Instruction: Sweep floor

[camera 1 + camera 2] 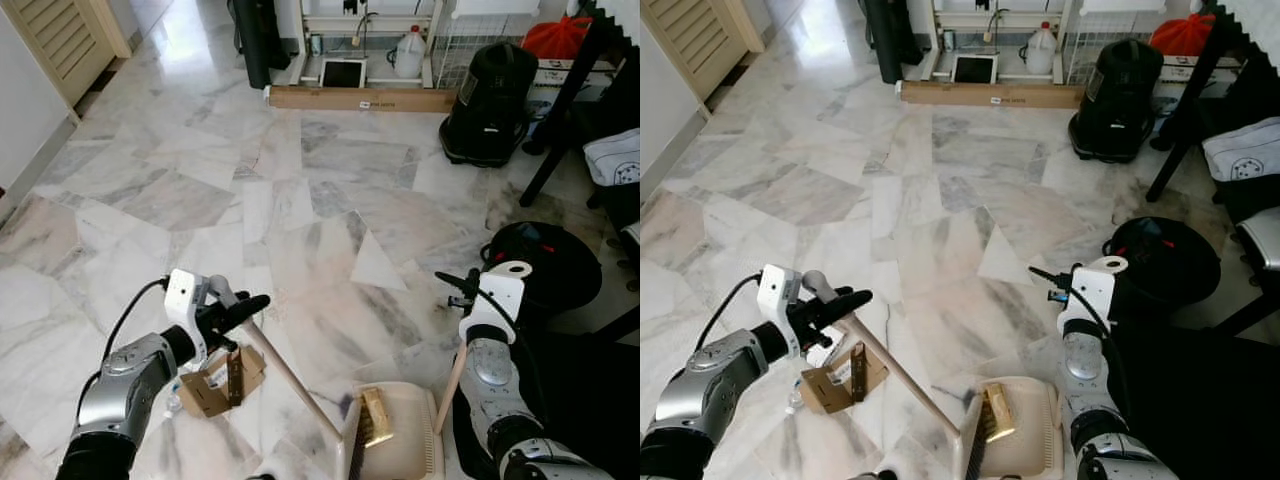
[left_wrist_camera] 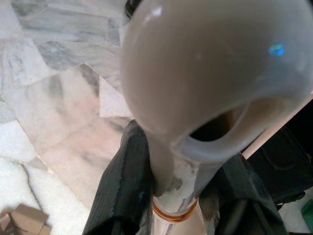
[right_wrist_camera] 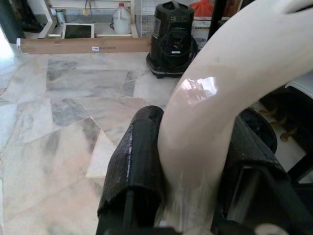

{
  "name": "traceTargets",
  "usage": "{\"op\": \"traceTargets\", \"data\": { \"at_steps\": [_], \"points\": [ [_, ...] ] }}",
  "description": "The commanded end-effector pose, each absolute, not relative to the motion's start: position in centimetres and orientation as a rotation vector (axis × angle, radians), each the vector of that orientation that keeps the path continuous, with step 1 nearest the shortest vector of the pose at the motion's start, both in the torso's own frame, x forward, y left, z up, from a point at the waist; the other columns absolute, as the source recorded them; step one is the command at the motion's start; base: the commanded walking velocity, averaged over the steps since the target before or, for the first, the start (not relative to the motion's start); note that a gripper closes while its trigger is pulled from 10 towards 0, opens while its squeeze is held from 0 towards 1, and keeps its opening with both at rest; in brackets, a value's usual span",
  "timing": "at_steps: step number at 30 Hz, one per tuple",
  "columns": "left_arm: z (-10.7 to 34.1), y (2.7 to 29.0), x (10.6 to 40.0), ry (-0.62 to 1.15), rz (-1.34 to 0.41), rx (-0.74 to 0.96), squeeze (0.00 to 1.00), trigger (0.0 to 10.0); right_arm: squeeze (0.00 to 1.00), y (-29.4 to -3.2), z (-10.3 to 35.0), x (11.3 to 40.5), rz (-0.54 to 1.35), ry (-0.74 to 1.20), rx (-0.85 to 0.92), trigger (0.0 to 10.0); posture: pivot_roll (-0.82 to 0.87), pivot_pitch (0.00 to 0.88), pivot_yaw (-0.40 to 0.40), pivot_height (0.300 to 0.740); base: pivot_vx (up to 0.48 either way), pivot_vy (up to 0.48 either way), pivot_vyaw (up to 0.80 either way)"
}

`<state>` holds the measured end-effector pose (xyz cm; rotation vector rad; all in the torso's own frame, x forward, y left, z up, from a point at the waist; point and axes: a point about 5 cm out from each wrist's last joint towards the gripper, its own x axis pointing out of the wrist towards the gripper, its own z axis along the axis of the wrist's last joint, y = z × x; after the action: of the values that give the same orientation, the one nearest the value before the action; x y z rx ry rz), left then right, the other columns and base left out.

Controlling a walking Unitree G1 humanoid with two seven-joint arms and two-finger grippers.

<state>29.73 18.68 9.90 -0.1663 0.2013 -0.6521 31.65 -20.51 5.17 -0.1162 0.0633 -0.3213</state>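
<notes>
sweeping set on marble floor

left gripper [image 1: 238, 312]: clamped on broom handle [image 1: 290, 378], near left; bristles [image 1: 354, 450] at dustpan [image 1: 405, 440], near centre.
right gripper [image 3: 195, 161]: closed around dustpan handle [image 1: 452, 385], near right.
cardboard scrap [image 1: 215, 385]: floor, just left of broom handle.
gold wrapper [image 1: 375, 416]: inside dustpan.

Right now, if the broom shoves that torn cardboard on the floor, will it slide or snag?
The cardboard looks thin and crumpled, so it is probably light and should slide on the glossy marble floor. Its open flaps may fold or catch. The left pincer grips the broom handle.
</notes>
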Motion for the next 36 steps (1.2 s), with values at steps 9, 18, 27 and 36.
{"op": "traceTargets", "data": {
  "at_steps": [9, 18, 27, 36],
  "points": [
    [11.7, 17.8, 30.4, 0.105, -0.63, -0.225, 0.0, 10.0, 0.0, -19.8, 2.0, 30.0, -0.291, 0.245, -0.1, 10.0, 0.12, 0.164, 0.064, 0.74, 0.0, 0.0, 0.0],
    [13.3, 16.2, 30.4, 0.053, -0.688, -0.251, 0.0, 10.0, 0.0, -19.4, 2.6, 30.7, -0.28, 0.234, -0.086, 10.0, 0.13, 0.117, 0.056, 0.74, 0.0, 0.0, 0.0],
    [16.5, 16.8, 31.6, -0.135, -0.548, -0.129, 0.0, 10.0, 0.0, -20.5, 4.2, 31.8, -0.338, 0.171, 0.014, 10.0, 0.11, 0.029, 0.029, 0.74, 0.0, 0.0, 0.0],
    [19.0, 17.2, 32.8, -0.295, -0.387, -0.041, 0.0, 10.0, 0.0, -21.6, 6.3, 33.0, -0.369, 0.089, 0.054, 10.0, 0.07, 0.0, -0.002, 0.74, 0.0, 0.0, 0.0]
  ]
}}
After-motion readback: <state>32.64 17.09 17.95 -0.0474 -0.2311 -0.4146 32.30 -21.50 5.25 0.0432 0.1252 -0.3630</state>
